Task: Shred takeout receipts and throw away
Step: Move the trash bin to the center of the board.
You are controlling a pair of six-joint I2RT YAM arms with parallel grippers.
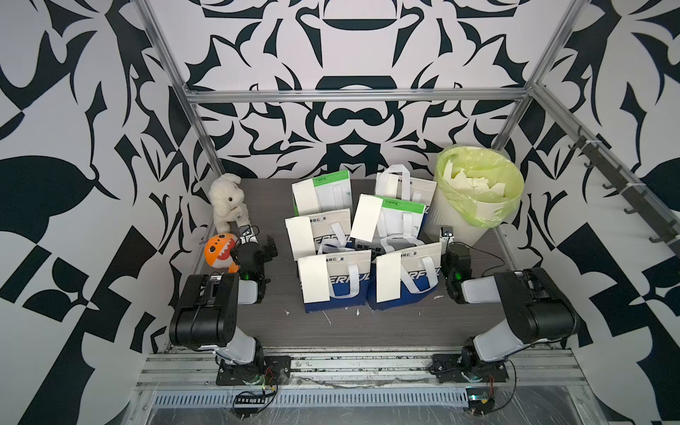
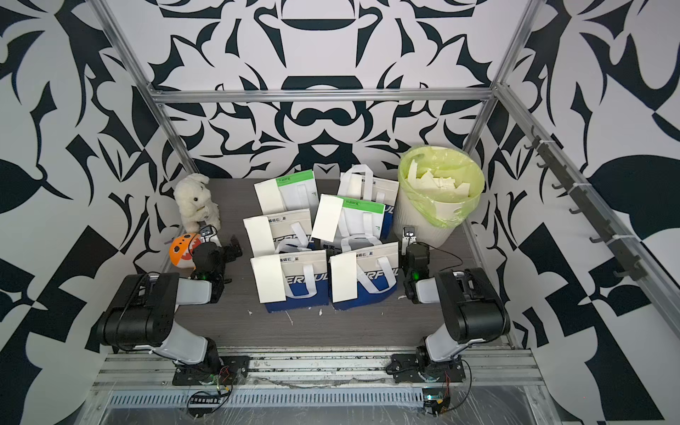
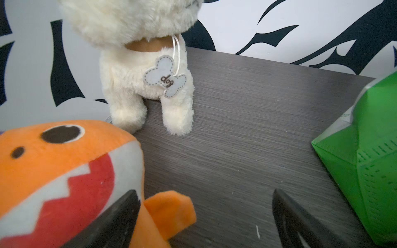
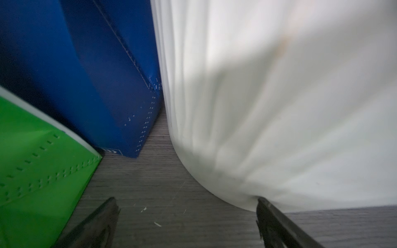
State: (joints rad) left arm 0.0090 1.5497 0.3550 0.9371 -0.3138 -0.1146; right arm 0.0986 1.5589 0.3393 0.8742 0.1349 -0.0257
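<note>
Left gripper (image 3: 205, 193), jaws apart and empty, beside the orange plush (image 1: 217, 250); takeout receipts (image 1: 313, 279) to its right, on the bags (image 1: 415, 294) between the arms, long axes pointing away from the robot; right gripper (image 4: 186, 200), likewise spread and empty, by the bin (image 1: 452, 224); left arm looks nearer a slip

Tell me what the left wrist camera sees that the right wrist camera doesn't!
Only the left wrist view: a white plush dog wearing a bone-shaped tag reading "dog", and an orange plush toy with zigzag teeth.
Only the right wrist view: a blue bag beside the white trash bin.
Both: the dark table, a green bag at the edge, maybe not the same one, and an open, empty gripper: the left gripper in one, the right gripper in the other.
</note>
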